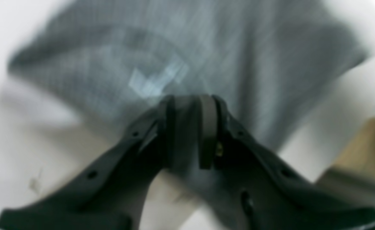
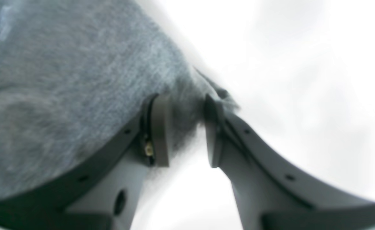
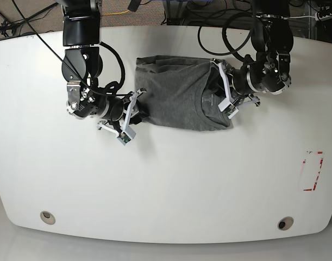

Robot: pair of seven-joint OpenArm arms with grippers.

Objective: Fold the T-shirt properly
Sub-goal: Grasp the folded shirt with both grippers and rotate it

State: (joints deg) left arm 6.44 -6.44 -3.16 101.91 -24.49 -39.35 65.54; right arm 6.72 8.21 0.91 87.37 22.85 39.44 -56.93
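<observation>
The heather-grey T-shirt (image 3: pixel 179 95) lies folded on the white table (image 3: pixel 166 179) at the back middle. It is blurred in the left wrist view (image 1: pixel 181 57), and its edge shows in the right wrist view (image 2: pixel 63 80). My left gripper (image 3: pixel 226 97) is at the shirt's right end by the neck. In its own view (image 1: pixel 187 127) the pads are pressed on a strip of grey cloth. My right gripper (image 3: pixel 137 106) is at the shirt's left edge. In its own view (image 2: pixel 187 131) the jaws stand apart, with the shirt's edge between the fingertips.
Black cables (image 3: pixel 220 27) hang over the table's back edge behind both arms. A red marking (image 3: pixel 312 171) is on the table at the right. Two round holes (image 3: pixel 46 217) sit near the front edge.
</observation>
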